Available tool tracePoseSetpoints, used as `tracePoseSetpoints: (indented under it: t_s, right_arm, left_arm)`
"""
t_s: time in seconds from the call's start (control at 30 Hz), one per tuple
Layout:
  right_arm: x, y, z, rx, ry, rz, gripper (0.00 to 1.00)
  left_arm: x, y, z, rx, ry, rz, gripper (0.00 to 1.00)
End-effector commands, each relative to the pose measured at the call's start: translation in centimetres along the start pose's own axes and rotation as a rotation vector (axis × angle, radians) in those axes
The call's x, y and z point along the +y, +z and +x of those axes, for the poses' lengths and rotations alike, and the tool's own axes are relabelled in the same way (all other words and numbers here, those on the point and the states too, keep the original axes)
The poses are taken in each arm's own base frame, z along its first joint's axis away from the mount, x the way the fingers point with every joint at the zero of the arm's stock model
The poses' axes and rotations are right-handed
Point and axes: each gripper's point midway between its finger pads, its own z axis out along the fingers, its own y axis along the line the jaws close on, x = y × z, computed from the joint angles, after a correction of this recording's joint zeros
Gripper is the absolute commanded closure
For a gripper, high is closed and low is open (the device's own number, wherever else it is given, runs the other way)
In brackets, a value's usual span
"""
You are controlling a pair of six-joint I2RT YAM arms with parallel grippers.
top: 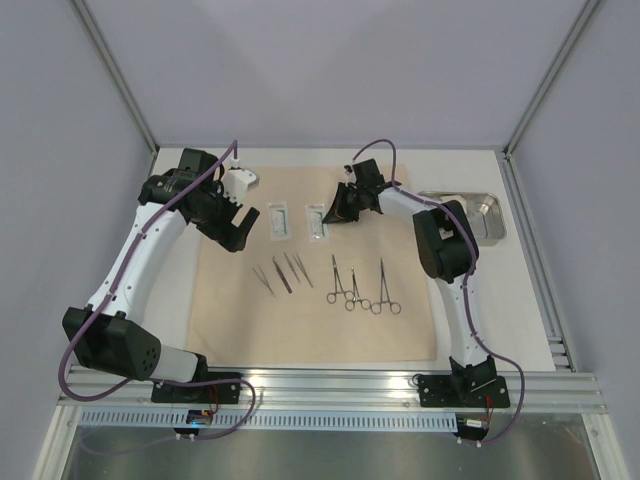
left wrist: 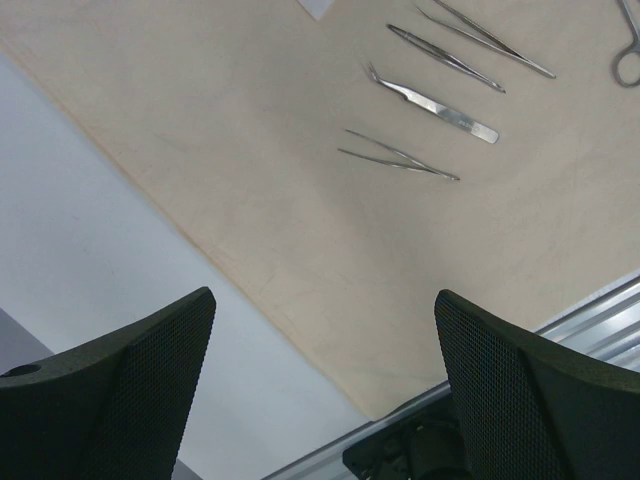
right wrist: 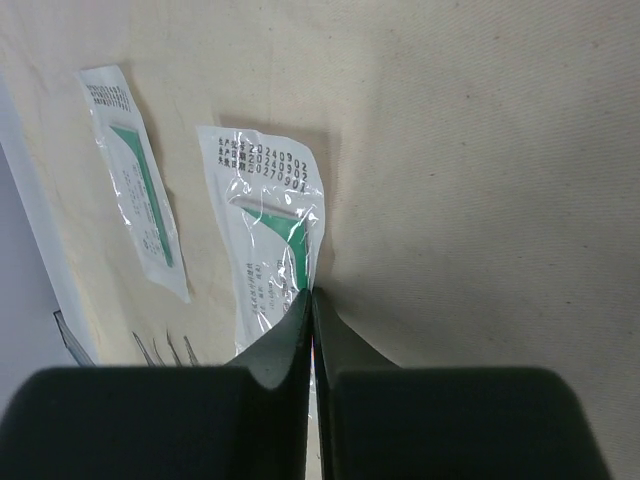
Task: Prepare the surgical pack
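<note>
Right claw (right wrist: pixel 311 300) is pinched tight on the edge of a white packet (right wrist: pixel 268 250) at the far side of the tan cloth (top: pixel 310 330), its twin packet (right wrist: pixel 135 165) lying flat just beside. Left claw (left wrist: pixel 322 295) hangs wide and empty above the cloth's left margin, tweezers (left wrist: pixel 440 105) in its sight. I'd call this the packet pick. Next it wants a clean lift without the film slipping, then likely a carry to the steel tray (top: pixel 488 215) on the surface (top: pixel 515 300) at right.
</note>
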Motion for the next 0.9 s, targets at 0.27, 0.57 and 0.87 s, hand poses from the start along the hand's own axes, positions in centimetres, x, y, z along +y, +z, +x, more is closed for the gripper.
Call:
tracePoseSetpoints:
  t_s: [0.27, 0.57, 0.87]
  right_arm:
    - [4.0, -6.6, -3.8, -0.165, 0.052, -0.161, 0.99]
    - [-2.3, -16.6, -7.8, -0.466, 0.231, -0.139, 0.99]
    - [-13.5, -28.8, -8.3, -0.826, 0.459, 0.016, 1.00]
  left_arm:
    - [-0.3, -1.0, -0.7, -0.053, 0.014, -0.003, 0.00]
    - [-0.2, -1.3, -0.8, -0.064, 0.021, -0.009, 0.00]
    - [-0.4, -1.1, -0.9, -0.063, 0.019, 0.001, 0.00]
